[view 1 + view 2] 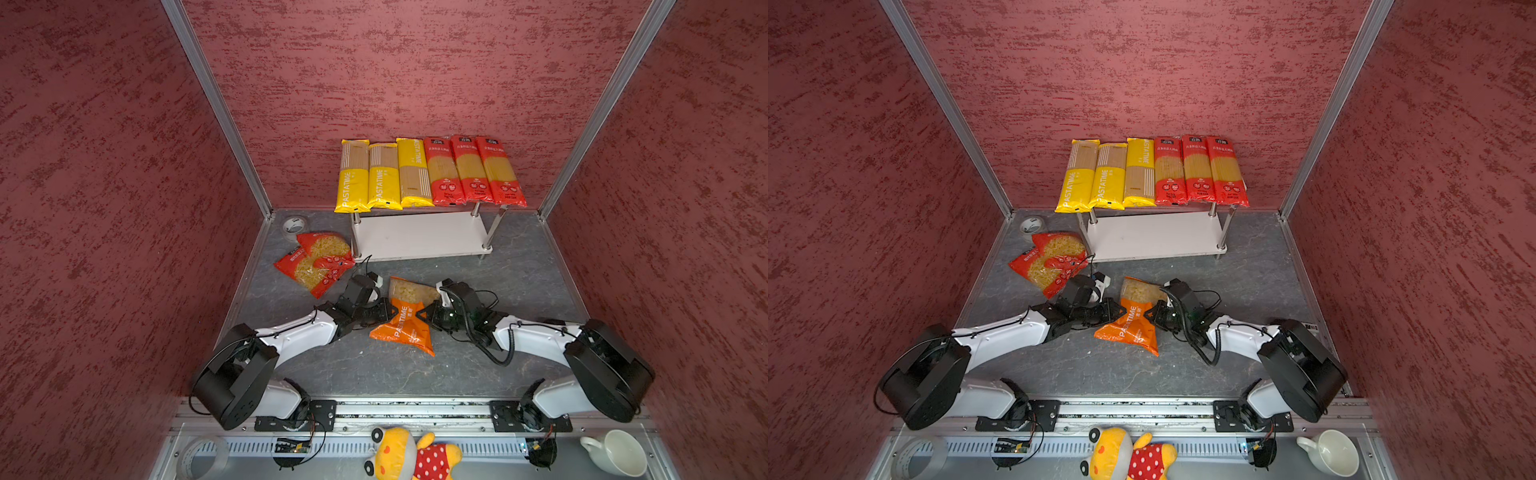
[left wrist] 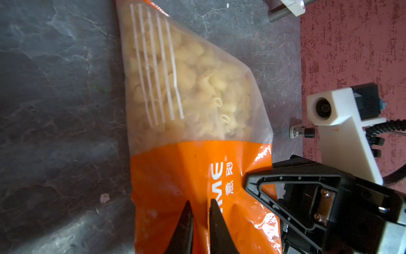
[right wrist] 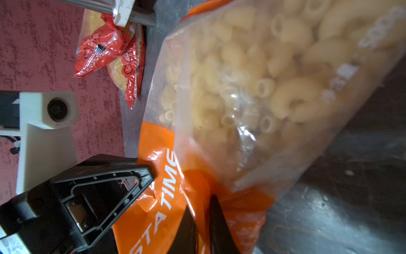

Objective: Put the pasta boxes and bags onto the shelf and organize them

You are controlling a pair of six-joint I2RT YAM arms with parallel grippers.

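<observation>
The grey desk carries the shelf, which stands against the back wall. Its upper board is full: three yellow spaghetti packs and three red spaghetti packs lie side by side across it. Its lower board is bare.

Two red bags lie overlapping on the desk, just beside the shelf's front left leg. The orange bag sits mid-desk, in front of the shelf and apart from it, with its clear end toward the shelf.

You reach it from both sides. The left pincer is still closing on the film at one edge of the orange band, and the right pincer pinches the opposite edge. Each wrist view shows orange film between nearly closed tips.

With the long packs placed, the step in hand looks like a pickup of this bag. Next, I judge, you must let go with the left pincer and keep the bag in the right without tearing the film. Then carry the bag forward and slide it onto the lower board, leaving room for the red bags.
</observation>
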